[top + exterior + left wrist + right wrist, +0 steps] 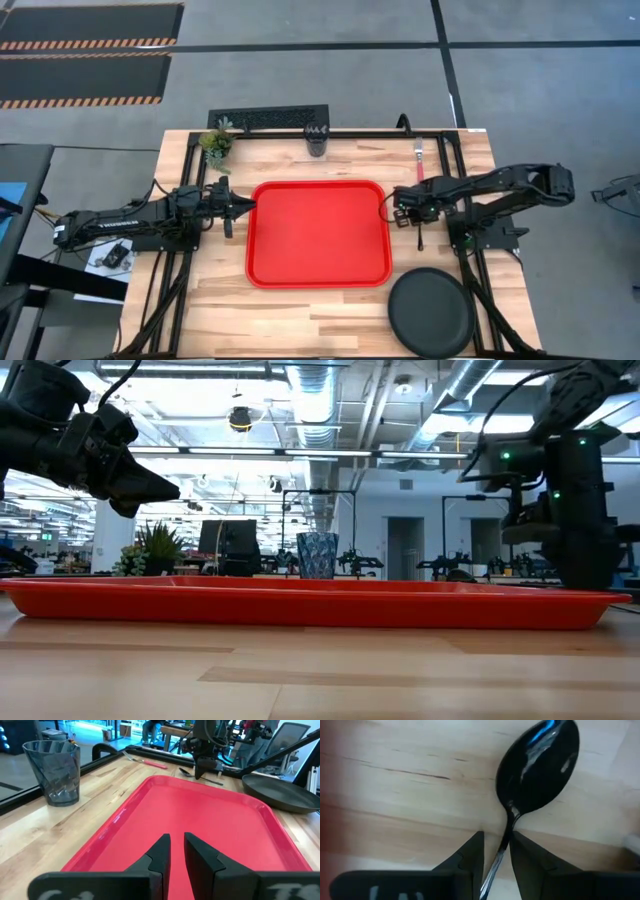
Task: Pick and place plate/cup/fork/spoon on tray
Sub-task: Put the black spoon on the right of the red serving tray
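On a pale wooden table (pixel 330 310), the right gripper (pixel 496 851), its fingers closing around the neck of the slim, glossy black spoon (pixel 538 765) lying beside the red tray (pixel 318 232), is about to grip a light, stiff, likely slippery utensil, while the left gripper (pixel 176 851), fingers nearly together, hovers over the tray.

No text, label, brand, number or sign can be read in any view. The left arm (pixel 120 222) carries pale lettering along its side, seen from above, but it is too small to make out.
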You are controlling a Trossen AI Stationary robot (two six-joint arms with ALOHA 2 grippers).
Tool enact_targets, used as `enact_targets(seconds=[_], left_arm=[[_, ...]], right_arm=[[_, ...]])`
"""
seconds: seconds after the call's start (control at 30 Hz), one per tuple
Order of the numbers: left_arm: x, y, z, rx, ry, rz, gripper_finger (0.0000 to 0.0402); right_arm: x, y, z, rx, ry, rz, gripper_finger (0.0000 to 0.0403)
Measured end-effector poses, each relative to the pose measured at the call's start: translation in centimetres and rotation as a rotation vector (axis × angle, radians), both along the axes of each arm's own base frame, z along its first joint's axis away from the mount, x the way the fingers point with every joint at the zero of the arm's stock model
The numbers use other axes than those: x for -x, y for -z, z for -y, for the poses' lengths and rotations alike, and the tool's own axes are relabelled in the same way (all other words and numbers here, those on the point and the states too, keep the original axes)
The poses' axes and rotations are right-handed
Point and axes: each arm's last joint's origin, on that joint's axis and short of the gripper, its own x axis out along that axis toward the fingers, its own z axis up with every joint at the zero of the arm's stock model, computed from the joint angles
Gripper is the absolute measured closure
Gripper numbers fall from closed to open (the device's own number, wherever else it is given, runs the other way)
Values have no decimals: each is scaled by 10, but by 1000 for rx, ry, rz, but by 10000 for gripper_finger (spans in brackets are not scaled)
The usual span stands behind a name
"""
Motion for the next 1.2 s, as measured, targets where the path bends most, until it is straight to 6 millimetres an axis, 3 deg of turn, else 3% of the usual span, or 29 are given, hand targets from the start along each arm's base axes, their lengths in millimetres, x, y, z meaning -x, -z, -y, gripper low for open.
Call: enact_targets(seconds=[0.5,0.7,0.87,1.07,1.2], left_arm=[[0,0,0,0,0,0,359],[0,0,0,0,0,0,359],[0,0,0,0,0,0,359],[0,0,0,0,0,0,359],[0,0,0,-1,0,1,359]], right_arm=[[-1,1,0,-8,-45,0,378],[-4,-3,-1,-15,-76,60,386],[-19,-27,-2,13,-101,177,384],[-46,-69,-10,89,-90,334,388],[-67,-82,-20,143,-50,381,384]])
